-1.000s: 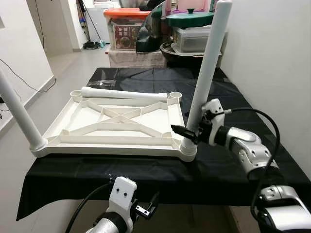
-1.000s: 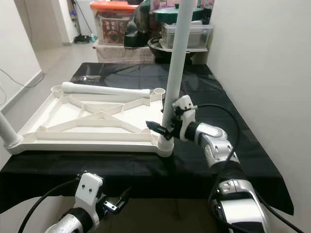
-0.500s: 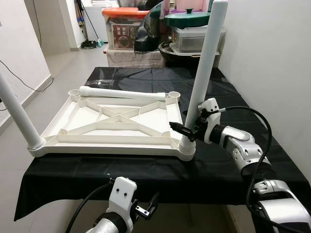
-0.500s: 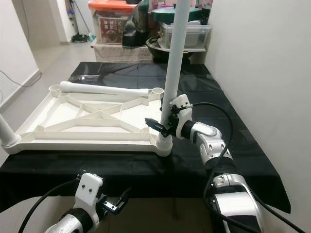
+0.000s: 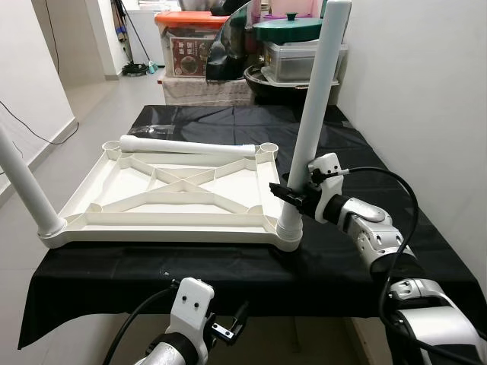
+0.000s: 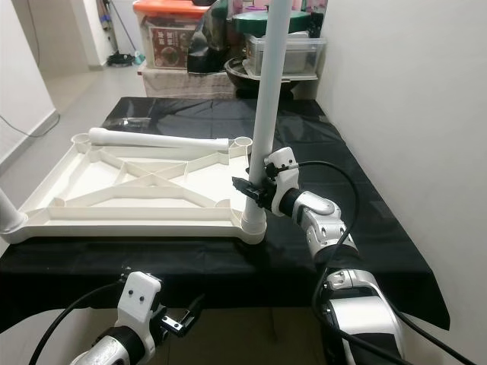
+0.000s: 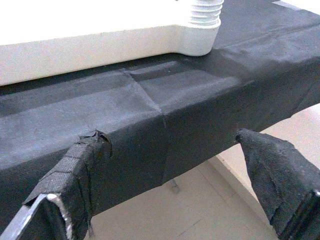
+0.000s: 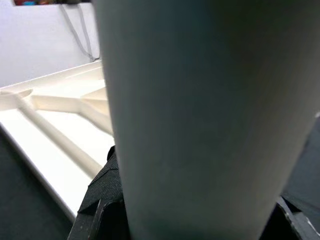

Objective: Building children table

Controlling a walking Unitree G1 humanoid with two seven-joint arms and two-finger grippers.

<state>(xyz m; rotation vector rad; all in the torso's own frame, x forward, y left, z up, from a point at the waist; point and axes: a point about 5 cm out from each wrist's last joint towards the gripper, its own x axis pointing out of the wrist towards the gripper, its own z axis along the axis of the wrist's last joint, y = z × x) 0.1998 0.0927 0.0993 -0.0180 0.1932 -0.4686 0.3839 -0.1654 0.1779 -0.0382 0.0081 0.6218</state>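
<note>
Up front, black cloth (image 5: 365, 258) covers surface; storage bins (image 5: 194, 42) behind.

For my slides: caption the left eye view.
Right pincer grips the upright leg in the upturned tabletop; a spare leg lies beyond.

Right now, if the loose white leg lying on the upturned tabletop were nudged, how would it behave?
The loose leg is a smooth round tube lying flat, so it would probably roll. It lies against the tabletop's far rim, which may check it. It looks like hollow plastic, likely light and stiff.
</note>
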